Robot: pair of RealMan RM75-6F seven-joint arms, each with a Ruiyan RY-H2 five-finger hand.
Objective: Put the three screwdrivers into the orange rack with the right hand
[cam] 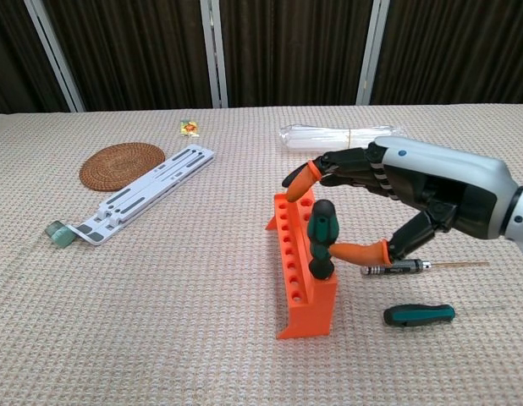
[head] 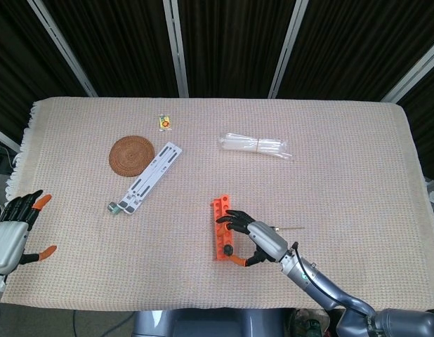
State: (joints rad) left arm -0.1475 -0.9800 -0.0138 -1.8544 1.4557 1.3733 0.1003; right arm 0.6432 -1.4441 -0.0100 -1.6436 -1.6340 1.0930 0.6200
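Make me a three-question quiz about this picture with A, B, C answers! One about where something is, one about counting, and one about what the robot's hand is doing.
1. Where is the round woven brown mat?
A. To the left of the orange rack
B. Under the orange rack
C. Beside the teal-handled screwdriver

2. How many screwdrivers lie flat on the cloth?
A. None
B. Two
C. Three

3. What is the right hand doing?
A. Gripping the mat
B. Lifting the rack
C. Open beside the standing screwdriver

Answers:
1. A: the round woven brown mat lies far left of the orange rack.
2. B: the slim silver-and-black screwdriver and the teal-handled screwdriver lie flat; the green-and-black-handled screwdriver stands in the rack.
3. C: the right hand has its fingers spread around that handle with a gap showing.
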